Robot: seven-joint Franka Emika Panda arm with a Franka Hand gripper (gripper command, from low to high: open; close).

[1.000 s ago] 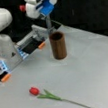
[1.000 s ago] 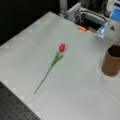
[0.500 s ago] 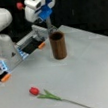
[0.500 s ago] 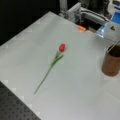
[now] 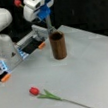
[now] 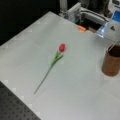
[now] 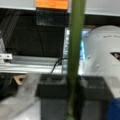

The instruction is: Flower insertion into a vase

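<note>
Wrist view shows a green tulip stem [image 7: 75, 50] clenched by the gripper [image 5: 47, 19], hanging over the brown vase [image 5: 58, 46] at mid-table; insertion underway, needing straight descent. Another tulip [image 6: 56, 58] lies apart.

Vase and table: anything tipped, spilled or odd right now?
Nothing is spilled or tipped. The vase stands upright. The gripper holds a flower tilted, bloom up, its stem reaching the vase's mouth. A second tulip lies flat on the table, well apart from the vase.
</note>
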